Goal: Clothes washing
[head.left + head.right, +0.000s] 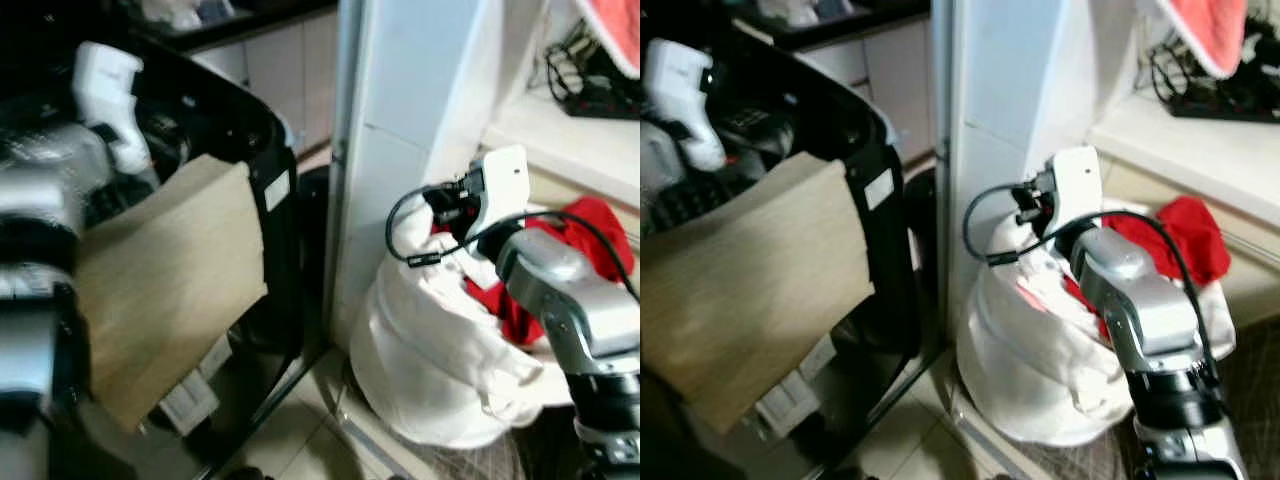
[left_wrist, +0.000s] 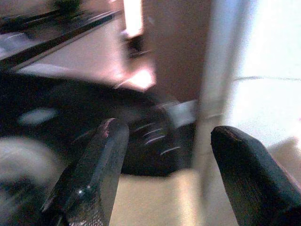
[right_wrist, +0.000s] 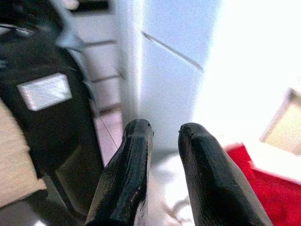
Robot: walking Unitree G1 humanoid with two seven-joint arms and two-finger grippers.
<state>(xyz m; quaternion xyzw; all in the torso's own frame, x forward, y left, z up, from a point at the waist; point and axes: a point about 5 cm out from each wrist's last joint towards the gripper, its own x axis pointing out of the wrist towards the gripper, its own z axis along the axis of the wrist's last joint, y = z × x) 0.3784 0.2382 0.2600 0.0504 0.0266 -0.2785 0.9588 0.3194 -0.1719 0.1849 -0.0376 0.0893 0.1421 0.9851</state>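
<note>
Two hands are in my feeds. My right hand hangs above the white laundry bag that slumps on the tiled floor against the white wall corner; its black fingers stand narrowly apart with nothing between them, pointing toward that corner and down at the bag's top. The bag sits upright with its long axis roughly vertical, its mouth opening up and to my right, where red clothing spills out behind my silver right forearm. More red fabric shows just beside the fingertips in the right wrist view. My left hand is spread wide, holding nothing, and looks over a dark blurred body toward the wall corner. To my left stands the black washing machine, with a tan cloth hanging down its front, tilted, its long edge running down toward the floor. A white shelf at upper right carries black wire items, and a pink-red cloth hangs above it.
</note>
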